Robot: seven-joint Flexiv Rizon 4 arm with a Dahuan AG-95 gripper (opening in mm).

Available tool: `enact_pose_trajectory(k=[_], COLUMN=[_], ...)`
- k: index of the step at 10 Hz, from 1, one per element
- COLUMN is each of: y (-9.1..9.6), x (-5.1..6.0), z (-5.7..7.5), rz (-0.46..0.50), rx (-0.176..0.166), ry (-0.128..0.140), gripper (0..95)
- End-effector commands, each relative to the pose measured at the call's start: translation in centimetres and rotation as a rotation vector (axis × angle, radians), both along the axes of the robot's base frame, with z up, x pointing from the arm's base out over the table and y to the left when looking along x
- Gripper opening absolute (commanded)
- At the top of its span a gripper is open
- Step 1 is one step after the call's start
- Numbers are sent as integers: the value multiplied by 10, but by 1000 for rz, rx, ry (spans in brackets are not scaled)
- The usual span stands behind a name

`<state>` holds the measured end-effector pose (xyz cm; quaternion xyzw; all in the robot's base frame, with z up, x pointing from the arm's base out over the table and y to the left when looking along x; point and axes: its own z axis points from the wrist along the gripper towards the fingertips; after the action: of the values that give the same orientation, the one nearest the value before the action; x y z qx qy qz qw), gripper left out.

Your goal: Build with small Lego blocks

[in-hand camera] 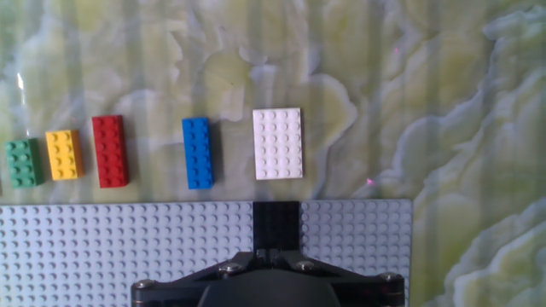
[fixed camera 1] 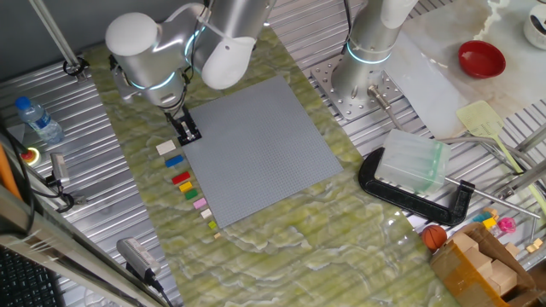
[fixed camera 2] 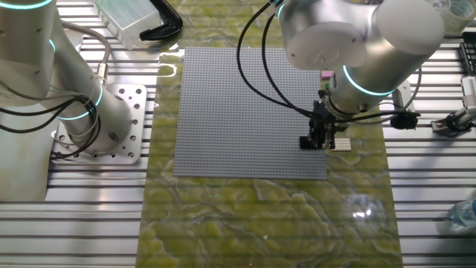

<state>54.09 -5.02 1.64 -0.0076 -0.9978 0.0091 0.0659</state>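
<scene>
Jaws (in-hand camera: 277, 249) grasp a black brick (in-hand camera: 276, 225), pressed down on the edge of the grey baseplate (in-hand camera: 128, 247) near its corner. Just beyond that edge, on the green marbled table (in-hand camera: 426, 102), lies the cream-white brick (in-hand camera: 277, 143), directly ahead of the jaws, then in a row the blue brick (in-hand camera: 198, 153), red brick (in-hand camera: 109, 151), yellow brick (in-hand camera: 64, 154) and green brick (in-hand camera: 23, 162). One fixed view carries the row further, with a pink brick (fixed camera 1: 200, 204) and smaller pale pieces past the green. The other fixed view hides most of the row behind the arm; only the cream-white brick, a pink one and a bit of green show.
</scene>
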Motion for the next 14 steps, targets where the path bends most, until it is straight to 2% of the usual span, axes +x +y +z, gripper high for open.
enact_pose_trajectory(k=[1,3,5,7,8,10,12,14], y=[-2,-2,-4,-5,-6,-9,-9,-9], x=[-2,-2,0,1,0,-1,-1,0], z=[-3,-2,-10,-15,-18,-30,-32,-32], rz=[4,3,6,4,7,8,5,3], rx=[0,-3,-2,11,9,10,11,12], ry=[-8,-4,-6,16,15,-24,-21,-30], gripper=[0,0,0,0,0,0,0,0])
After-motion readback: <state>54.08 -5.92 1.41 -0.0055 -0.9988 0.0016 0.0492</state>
